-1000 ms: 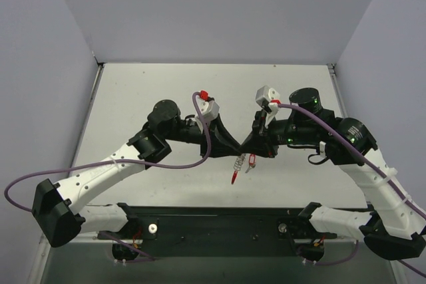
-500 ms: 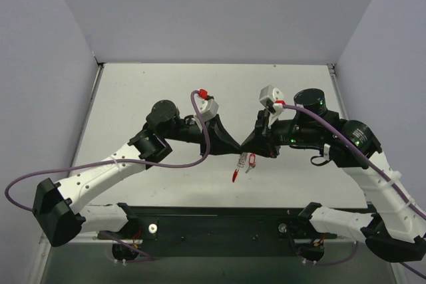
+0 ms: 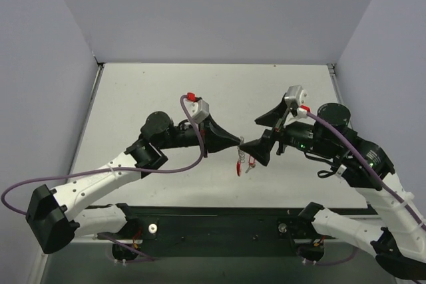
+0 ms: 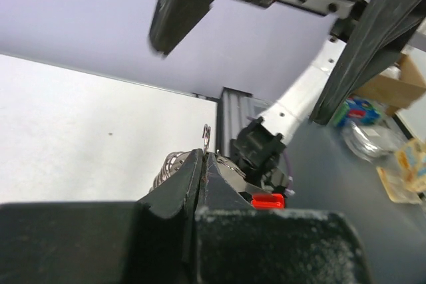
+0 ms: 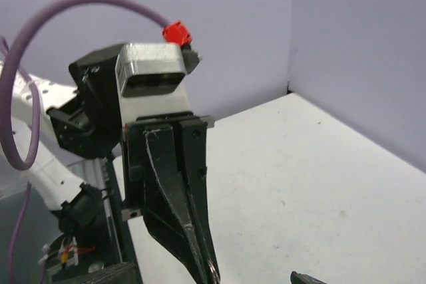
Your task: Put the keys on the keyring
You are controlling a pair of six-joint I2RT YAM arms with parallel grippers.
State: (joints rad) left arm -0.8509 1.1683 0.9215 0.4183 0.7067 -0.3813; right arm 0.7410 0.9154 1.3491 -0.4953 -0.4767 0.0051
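My left gripper (image 3: 238,143) is shut on a thin metal ring (image 4: 207,138) of the keyring (image 3: 239,159), held above the table. The keyring's silver fan (image 4: 168,163) hangs just below the fingertips, with a red piece (image 3: 235,169) at its lower end. Close beside it hangs the key with its red tag (image 3: 251,162), also seen in the left wrist view (image 4: 268,200); I cannot tell whether it is threaded on the ring. My right gripper (image 3: 249,133) stands open just right of the bundle, holding nothing. The right wrist view shows the left gripper's shut fingers (image 5: 176,204) and the ring (image 5: 212,272).
White tabletop (image 3: 146,91) with purple-grey walls on three sides. The black base rail (image 3: 219,221) runs along the near edge. Purple cables (image 3: 193,131) loop off both wrists. Boxes and clutter (image 4: 393,111) lie beyond the table in the left wrist view.
The right gripper has opened, let go of the bundle and drawn back to the right. The left gripper has closed and keeps the keyring, shifted slightly.
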